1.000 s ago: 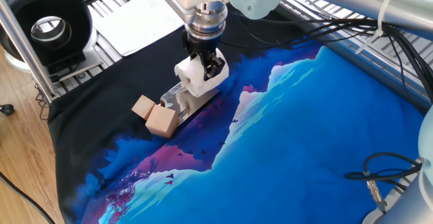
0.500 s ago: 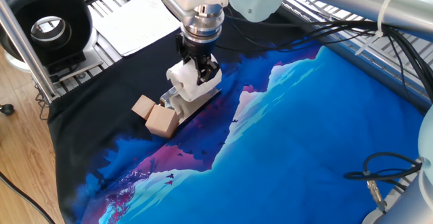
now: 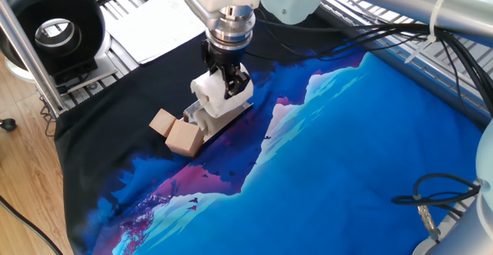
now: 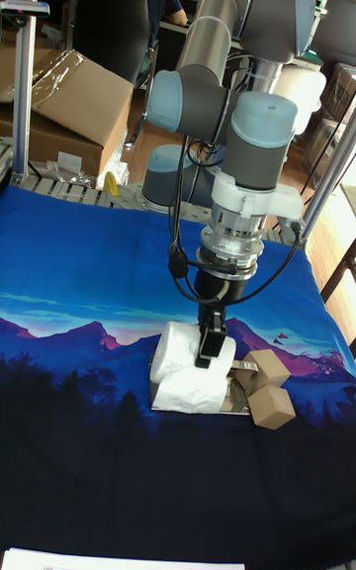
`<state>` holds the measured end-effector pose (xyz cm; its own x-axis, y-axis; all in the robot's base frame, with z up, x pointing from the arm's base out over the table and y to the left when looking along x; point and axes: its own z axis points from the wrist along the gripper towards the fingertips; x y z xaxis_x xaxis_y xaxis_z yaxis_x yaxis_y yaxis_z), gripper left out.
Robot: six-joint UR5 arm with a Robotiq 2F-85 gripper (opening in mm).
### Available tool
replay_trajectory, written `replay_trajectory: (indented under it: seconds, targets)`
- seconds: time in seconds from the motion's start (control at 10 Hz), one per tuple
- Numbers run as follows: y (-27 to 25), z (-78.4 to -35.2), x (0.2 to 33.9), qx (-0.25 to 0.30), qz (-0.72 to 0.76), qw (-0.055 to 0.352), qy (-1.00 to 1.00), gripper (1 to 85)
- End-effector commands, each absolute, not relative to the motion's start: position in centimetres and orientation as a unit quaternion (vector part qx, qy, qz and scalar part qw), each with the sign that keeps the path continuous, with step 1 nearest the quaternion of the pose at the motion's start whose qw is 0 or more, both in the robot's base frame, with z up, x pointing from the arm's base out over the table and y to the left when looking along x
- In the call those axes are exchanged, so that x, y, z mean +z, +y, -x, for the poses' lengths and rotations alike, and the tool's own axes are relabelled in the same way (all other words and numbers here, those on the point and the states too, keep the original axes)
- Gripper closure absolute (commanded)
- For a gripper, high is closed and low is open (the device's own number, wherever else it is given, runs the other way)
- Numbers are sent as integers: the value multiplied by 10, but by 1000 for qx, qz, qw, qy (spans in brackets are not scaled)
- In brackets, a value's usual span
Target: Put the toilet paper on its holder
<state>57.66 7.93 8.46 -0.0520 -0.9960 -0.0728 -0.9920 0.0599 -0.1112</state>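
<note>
The toilet paper [image 3: 218, 98] is a white roll held low over the holder [image 3: 206, 122], a shiny metal plate with two tan wooden cubes [image 3: 176, 131] at its near-left end. My gripper [image 3: 226, 83] comes straight down from above and is shut on the roll, with one black finger across its side. In the tall fixed view the toilet paper [image 4: 186, 370] sits at the level of the holder [image 4: 236, 403], with the gripper [image 4: 209, 344] clamped on it and the cubes [image 4: 267, 390] just to its right. The wire bar is hidden by the roll.
A black round spool [image 3: 51, 25] stands at the back left beside white printed sheets [image 3: 160, 20]. Cables [image 3: 431, 197] lie at the right edge of the blue mountain-print cloth [image 3: 347, 155]. A cardboard box [image 4: 67, 95] sits behind the table.
The gripper has carried the roll slightly left since a second ago. Over the last half second it has barely moved.
</note>
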Motion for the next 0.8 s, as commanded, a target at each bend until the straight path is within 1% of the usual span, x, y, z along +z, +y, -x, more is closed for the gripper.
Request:
replay_trajectory:
  seconds: [0.0, 0.2, 0.3, 0.5, 0.7]
  targets:
    - [81, -577, 86, -11, 672, 68, 737, 357]
    - [80, -579, 86, -14, 669, 70, 740, 360]
    - [73, -579, 86, -25, 674, 62, 736, 367]
    - [59, -585, 86, -53, 684, 50, 726, 410]
    - [52, -585, 86, -62, 692, 40, 718, 417]
